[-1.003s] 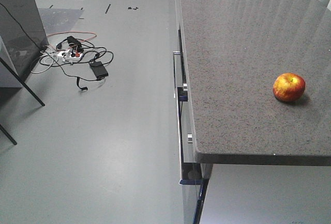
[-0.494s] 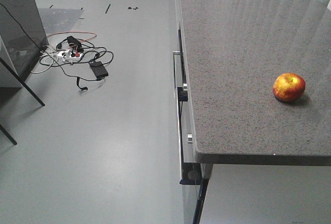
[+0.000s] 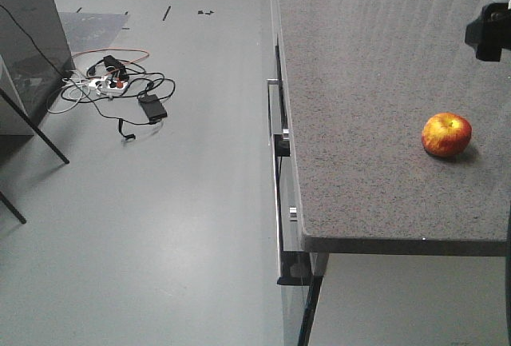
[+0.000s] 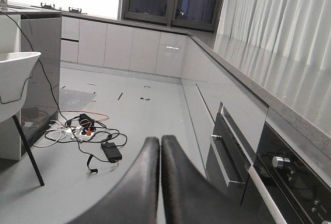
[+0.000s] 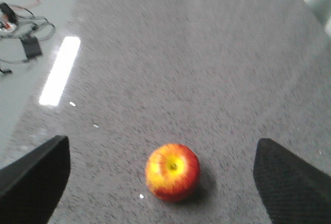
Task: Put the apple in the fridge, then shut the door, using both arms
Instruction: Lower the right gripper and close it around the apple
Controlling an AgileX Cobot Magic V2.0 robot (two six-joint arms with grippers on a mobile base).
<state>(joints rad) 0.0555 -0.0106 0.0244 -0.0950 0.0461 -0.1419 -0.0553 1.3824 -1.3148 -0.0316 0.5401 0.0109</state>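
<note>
Grey speckled stone makes up the counter (image 3: 359, 122), and the apple (image 3: 446, 134) sits on it towards the right, clear of the edges. My right gripper (image 5: 163, 146) hangs above it with its jaws spread wide, one finger on either side and neither touching.

I judge the apple firm and fairly light. It looks glossy enough to slip and round enough to roll, and a hard squeeze would likely bruise it. I would close gently across its widest girth. Nothing on the counter blocks that.

My left gripper (image 4: 160, 146) is pressed together and empty, out over the floor beside the cabinet drawers (image 4: 227, 151). A cable tangle (image 3: 112, 86) lies well away on the floor. Tiny white specks (image 5: 140, 196) dot the counter near the apple. I cannot pick out the fridge.
</note>
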